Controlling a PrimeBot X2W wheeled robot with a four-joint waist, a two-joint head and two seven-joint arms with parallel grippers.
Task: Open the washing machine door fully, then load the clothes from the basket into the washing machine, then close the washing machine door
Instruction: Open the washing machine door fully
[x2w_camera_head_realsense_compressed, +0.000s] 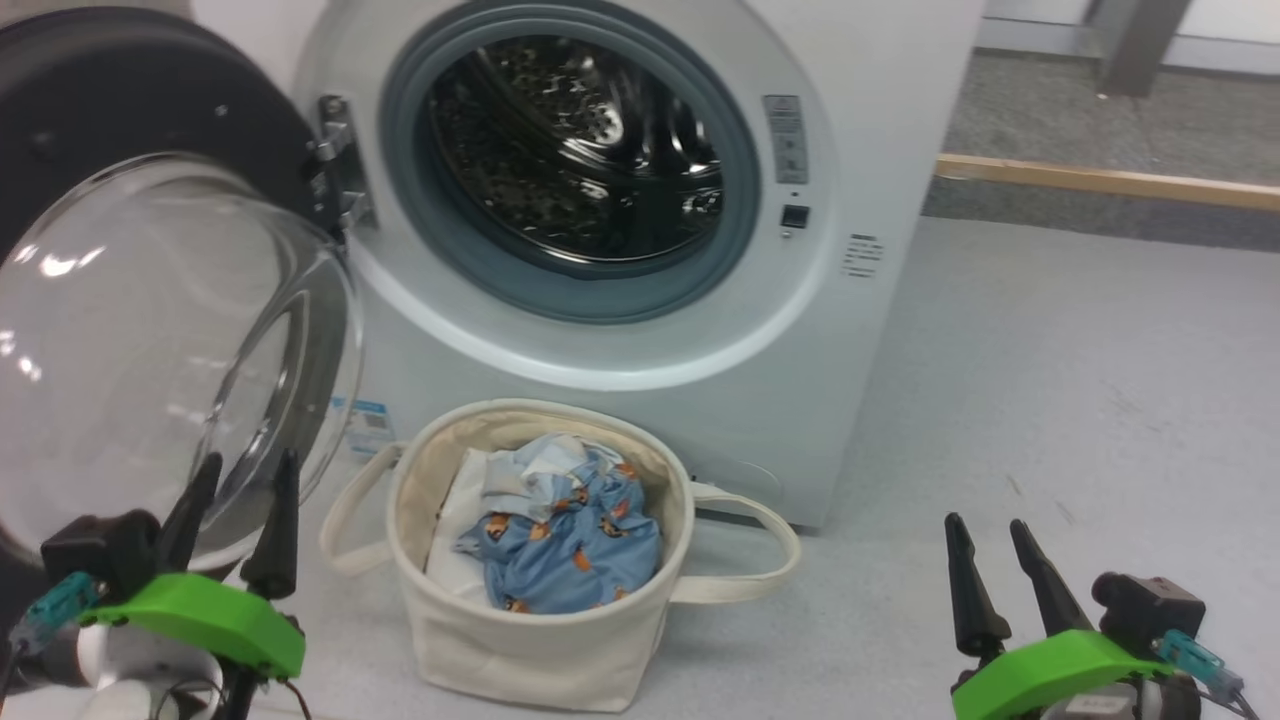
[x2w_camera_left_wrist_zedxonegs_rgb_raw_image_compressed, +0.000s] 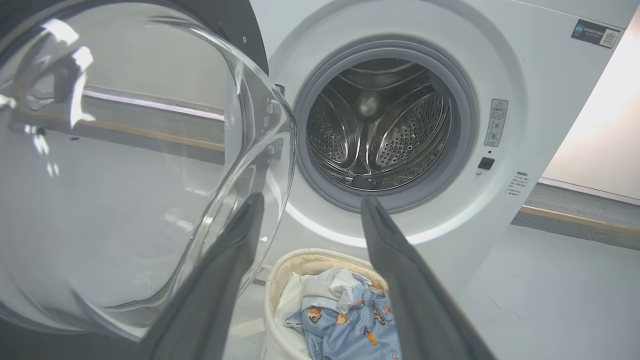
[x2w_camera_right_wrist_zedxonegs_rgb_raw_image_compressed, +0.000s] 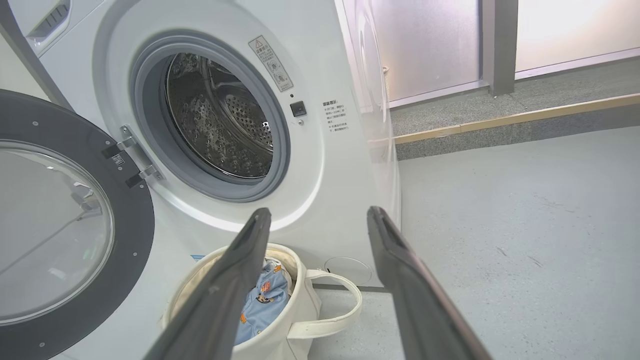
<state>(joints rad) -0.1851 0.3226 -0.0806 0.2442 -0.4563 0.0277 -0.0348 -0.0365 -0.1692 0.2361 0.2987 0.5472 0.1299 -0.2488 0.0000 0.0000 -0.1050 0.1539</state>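
Loading was next, door (x2w_camera_head_realsense_compressed: 150, 330) open | left end effector (x2w_camera_head_realsense_compressed: 252, 458) and right end effector (x2w_camera_head_realsense_compressed: 985, 522) gaped empty | reckoned: pinch clothes (x2w_camera_head_realsense_compressed: 570, 540) deep, miss basket (x2w_camera_head_realsense_compressed: 520, 640) rim

The mouth of the washing machine (x2w_camera_head_realsense_compressed: 620, 330) is unblocked, its drum (x2w_camera_head_realsense_compressed: 575, 150) bare. Left of the mouth the washing machine door (x2w_camera_head_realsense_compressed: 150, 350) stands open, its glass bowl bulging just ahead of the left tool (x2w_camera_head_realsense_compressed: 252, 458). Below the mouth, the open-topped basket (x2w_camera_head_realsense_compressed: 540, 640) holds the clothes (x2w_camera_head_realsense_compressed: 570, 545). To the machine's right is open floor (x2w_camera_head_realsense_compressed: 1050, 400), around the right tool (x2w_camera_head_realsense_compressed: 985, 522).
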